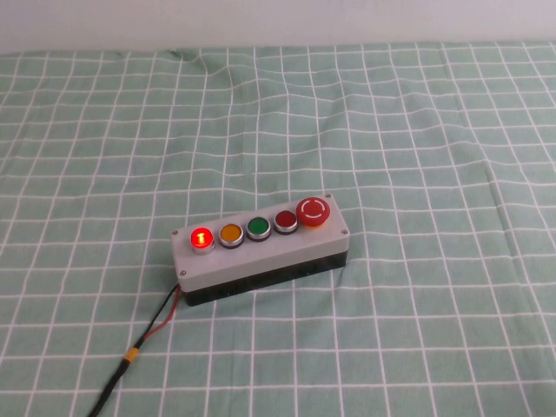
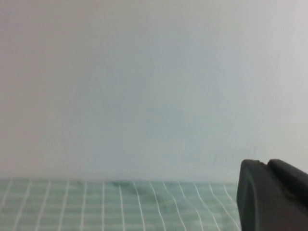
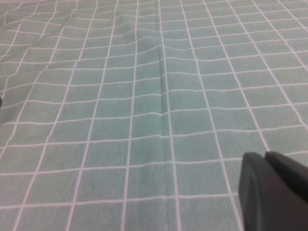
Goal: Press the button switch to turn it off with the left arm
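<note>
Button switch [image 1: 201, 237] lit; left fingers [image 2: 272, 197], right fingers [image 3: 274, 192] over checked cloth [image 1: 417, 130].

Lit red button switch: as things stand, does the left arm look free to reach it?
Probably yes: the button switch sits exposed at the grey box's left end, nothing over it. The left gripper faces the wall; the right gripper hangs above bare cloth.

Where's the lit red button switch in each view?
High view: button switch, lit, at the robot's-left end of the grey box; neither hand shows.
Left wrist: absent; left hand faces the wall.
Right wrist: absent; right hand over cloth.
Shared landmark: green checked cloth.
</note>
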`<state>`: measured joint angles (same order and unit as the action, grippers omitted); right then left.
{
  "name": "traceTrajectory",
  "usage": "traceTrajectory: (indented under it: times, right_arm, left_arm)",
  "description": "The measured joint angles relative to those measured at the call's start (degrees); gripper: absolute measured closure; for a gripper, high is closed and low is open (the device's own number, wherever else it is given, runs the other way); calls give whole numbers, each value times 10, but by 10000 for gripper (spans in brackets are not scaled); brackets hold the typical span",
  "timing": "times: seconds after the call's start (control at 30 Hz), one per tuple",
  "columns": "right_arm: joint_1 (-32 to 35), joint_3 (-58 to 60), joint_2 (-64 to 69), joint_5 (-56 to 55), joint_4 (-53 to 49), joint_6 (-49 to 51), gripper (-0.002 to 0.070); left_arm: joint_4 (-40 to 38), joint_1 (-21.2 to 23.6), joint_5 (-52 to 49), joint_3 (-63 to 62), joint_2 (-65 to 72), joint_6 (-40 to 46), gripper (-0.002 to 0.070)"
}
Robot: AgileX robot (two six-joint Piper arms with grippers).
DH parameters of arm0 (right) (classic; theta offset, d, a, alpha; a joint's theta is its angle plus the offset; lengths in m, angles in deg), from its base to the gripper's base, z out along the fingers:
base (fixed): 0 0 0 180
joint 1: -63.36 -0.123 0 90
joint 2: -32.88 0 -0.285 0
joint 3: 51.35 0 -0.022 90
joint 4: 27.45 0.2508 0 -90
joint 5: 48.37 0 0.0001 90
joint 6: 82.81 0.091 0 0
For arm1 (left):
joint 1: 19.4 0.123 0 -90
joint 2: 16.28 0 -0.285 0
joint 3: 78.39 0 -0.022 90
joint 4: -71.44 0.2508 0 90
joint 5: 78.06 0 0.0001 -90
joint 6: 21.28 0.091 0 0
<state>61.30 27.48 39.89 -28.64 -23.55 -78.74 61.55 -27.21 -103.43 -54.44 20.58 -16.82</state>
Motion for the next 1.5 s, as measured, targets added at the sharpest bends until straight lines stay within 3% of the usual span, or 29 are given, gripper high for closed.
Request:
traceTrajectory:
  times: [0.13, 0.53, 0.73, 0.87, 1.03, 1.2, 1.33, 1.5]
  right_arm:
    - [0, 0, 0, 0, 0, 0, 694]
    - [0, 0, 0, 0, 0, 0, 694]
    - [0, 0, 0, 0, 0, 0, 694]
    - [0, 0, 0, 0, 0, 0, 694]
    - [0, 0, 0, 0, 0, 0, 694]
    - [0, 0, 0, 0, 0, 0, 694]
    - [0, 0, 0, 0, 0, 0, 694]
    - [0, 0, 0, 0, 0, 0, 694]
  left_arm:
    - [-52, 0, -69, -41, 75, 2, 677]
    - [-123, 1, -78, -47, 241, 2, 677]
    - [-185, 0, -156, -47, 342, 67, 677]
    - [-219, -27, -175, -61, 407, 119, 677]
    - [-193, -81, -187, -100, 486, 117, 677]
    - [-91, -120, -219, -146, 551, 42, 677]
    - [-29, -133, -258, -184, 597, 0, 677]
    - [-16, -137, -264, -203, 632, -12, 677]
